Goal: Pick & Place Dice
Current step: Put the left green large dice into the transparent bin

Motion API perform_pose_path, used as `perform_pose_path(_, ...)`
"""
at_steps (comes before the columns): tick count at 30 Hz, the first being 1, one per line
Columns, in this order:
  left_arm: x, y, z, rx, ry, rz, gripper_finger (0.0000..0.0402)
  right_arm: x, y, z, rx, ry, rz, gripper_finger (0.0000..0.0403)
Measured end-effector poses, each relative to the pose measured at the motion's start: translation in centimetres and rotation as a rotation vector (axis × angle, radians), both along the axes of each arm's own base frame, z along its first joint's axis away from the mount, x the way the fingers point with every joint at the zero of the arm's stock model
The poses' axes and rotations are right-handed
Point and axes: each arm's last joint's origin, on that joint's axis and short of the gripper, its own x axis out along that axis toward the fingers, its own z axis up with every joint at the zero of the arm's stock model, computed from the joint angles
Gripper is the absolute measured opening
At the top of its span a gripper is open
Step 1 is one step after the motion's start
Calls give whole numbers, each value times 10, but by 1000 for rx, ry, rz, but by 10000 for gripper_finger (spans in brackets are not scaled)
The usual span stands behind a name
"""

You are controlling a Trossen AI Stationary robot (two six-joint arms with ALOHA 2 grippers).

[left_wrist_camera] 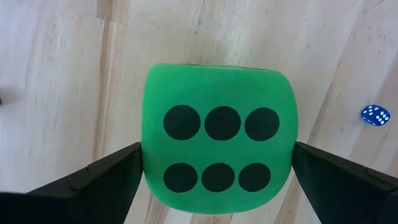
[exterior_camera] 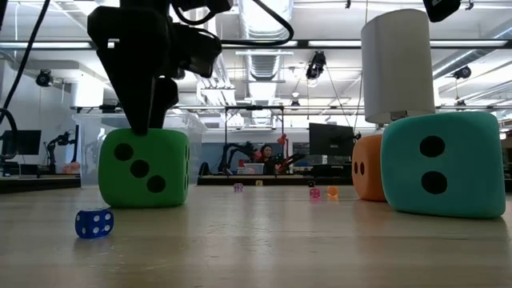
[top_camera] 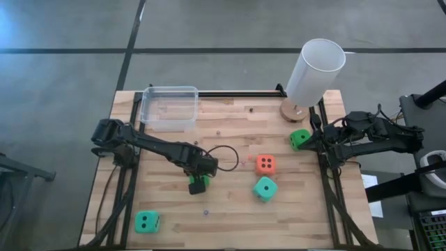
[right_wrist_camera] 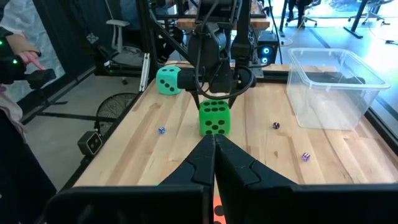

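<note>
A bright green die [left_wrist_camera: 217,143] rests on the wooden table, six pips up, left of centre [top_camera: 198,185]. My left gripper [left_wrist_camera: 217,149] points straight down over it, open, one finger on either side of the die's upper part [exterior_camera: 144,132]. A teal die [top_camera: 146,222] lies near the front left corner and another green die at the right. The orange die [top_camera: 265,164] and the other teal die [top_camera: 265,188] sit right of centre. My right gripper [right_wrist_camera: 214,146] is shut, held above the table's right edge, and holds nothing. My left gripper's fingers [left_wrist_camera: 118,180] stand close beside two opposite sides of the green die, coming from above and pointing down. I cannot tell whether they touch it. The die sits flat on the table.
A clear plastic tub [top_camera: 169,107] stands at the far left and a tall white cylinder [top_camera: 315,73] at the far right. A tiny blue die [left_wrist_camera: 375,114] lies near the green one, with other tiny dice [right_wrist_camera: 305,157] scattered about. A person's arm [right_wrist_camera: 18,59] shows beyond the table.
</note>
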Motion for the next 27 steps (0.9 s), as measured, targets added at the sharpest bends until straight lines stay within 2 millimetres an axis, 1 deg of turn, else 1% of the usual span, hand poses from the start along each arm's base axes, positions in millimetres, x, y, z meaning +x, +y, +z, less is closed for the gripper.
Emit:
perform_pose_path(10, 0, 0, -2, 1, 0, 19, 397, 0, 0, 0, 0, 0, 0, 8)
perform_pose_path(27, 0, 0, -2, 6, 0, 40, 354, 0, 0, 0, 0, 0, 0, 8)
